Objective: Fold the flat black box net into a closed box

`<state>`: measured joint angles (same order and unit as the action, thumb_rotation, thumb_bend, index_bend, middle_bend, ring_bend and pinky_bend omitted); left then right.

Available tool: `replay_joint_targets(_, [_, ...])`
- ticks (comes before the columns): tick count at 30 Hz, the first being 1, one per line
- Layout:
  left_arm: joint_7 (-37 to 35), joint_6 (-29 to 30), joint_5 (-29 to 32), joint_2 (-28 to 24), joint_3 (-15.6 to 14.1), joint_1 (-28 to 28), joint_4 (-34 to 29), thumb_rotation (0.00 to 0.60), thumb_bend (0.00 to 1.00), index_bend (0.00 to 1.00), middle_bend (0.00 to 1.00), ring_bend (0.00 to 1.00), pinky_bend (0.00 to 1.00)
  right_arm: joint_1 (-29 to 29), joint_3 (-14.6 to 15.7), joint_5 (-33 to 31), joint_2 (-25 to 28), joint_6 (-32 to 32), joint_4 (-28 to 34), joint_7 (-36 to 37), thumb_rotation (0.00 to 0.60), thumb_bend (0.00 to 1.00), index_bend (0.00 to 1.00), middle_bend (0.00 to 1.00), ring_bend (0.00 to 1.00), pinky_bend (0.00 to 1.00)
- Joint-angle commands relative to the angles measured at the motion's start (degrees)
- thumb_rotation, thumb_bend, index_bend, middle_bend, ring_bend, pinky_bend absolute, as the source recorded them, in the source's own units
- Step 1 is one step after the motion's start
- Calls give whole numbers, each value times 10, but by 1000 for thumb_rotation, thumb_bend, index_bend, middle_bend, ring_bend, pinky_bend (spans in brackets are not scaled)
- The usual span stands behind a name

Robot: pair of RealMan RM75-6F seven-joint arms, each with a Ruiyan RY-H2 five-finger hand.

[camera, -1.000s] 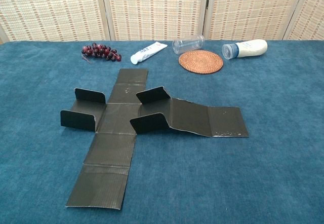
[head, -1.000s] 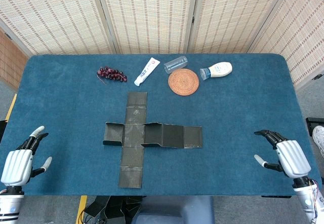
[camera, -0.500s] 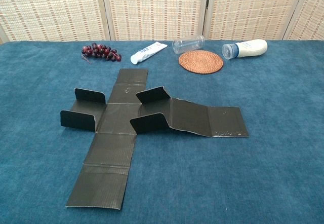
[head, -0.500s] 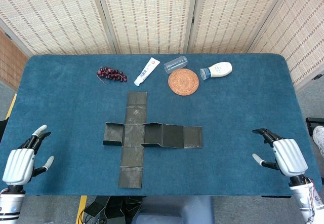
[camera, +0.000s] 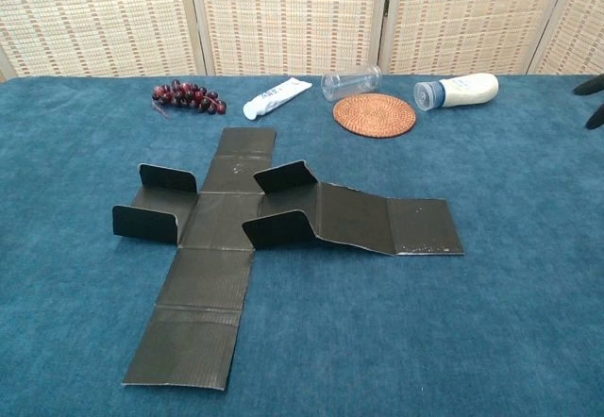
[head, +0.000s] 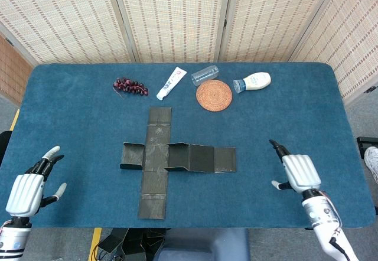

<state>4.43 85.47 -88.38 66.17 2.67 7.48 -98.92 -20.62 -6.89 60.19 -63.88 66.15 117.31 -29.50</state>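
The box net lies unfolded in the middle of the table, a cross of black card whose short side tabs already stand partly upright while the long panels rest flat on the blue cloth. It has two strips: one runs from the far side toward the robot, the other from left to right, with its longer arm reaching toward the robot's right. The right hand hovers over the table near that right end, empty, fingers stretched and slightly apart, pointing toward the net; it is near but not touching. The left hand sits at the near left corner, also empty with fingers spread, well apart from the net's left tabs. The right hand is therefore the nearer one, and the net lies to its left, so a reach straight across toward the centre would likely meet the end panel of the long arm first. Nothing is folded closed yet; the task looks barely begun. Grapes, a tube, a clear cup, a coaster and a bottle line the far edge, well apart from the net.
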Motion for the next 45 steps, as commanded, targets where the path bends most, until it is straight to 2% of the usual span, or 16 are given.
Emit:
replay_joint_targets(1, [-2, 2, -3, -2, -1, 0, -1, 600, 267, 182, 130, 253, 428, -69, -22, -101, -56, -30, 24, -81, 600, 0, 29, 154, 792, 910])
replay_joint_targets(10, [-7, 8, -10, -7, -5, -4, -3, 600, 267, 182, 130, 252, 427, -181, -42, -266, -165, -4, -21, -198, 600, 0, 60, 95, 790, 910])
replay_joint_targets(14, [-8, 8, -11, -8, -6, -5, -2, 600, 267, 182, 130, 252, 427, -209, -49, -304, -194, 8, -40, -219, 600, 0, 64, 95, 790, 911])
replay_joint_targets(18, [-10, 9, -13, -10, -7, -5, -2, 600, 267, 182, 130, 252, 427, -258, -67, -370, -251, 20, -90, -250, 600, 0, 64, 97, 790, 911])
replay_joint_targets(23, [-13, 10, -15, -11, -7, -6, -2, 600, 267, 182, 130, 252, 427, -301, -77, -430, -291, 38, -132, -287, 600, 0, 64, 104, 790, 910])
replay_joint_targets(34, [-25, 11, -13, -16, -7, -8, 4, 600, 267, 182, 130, 252, 427, -362, -100, -504, -350, 39, -207, -322, 600, 0, 64, 104, 790, 911])
replay_joint_targets(45, [-39, 10, -10, -16, -7, -9, 15, 600, 267, 182, 130, 250, 426, -403, -114, -539, -384, 37, -257, -346, 600, 0, 64, 105, 790, 911])
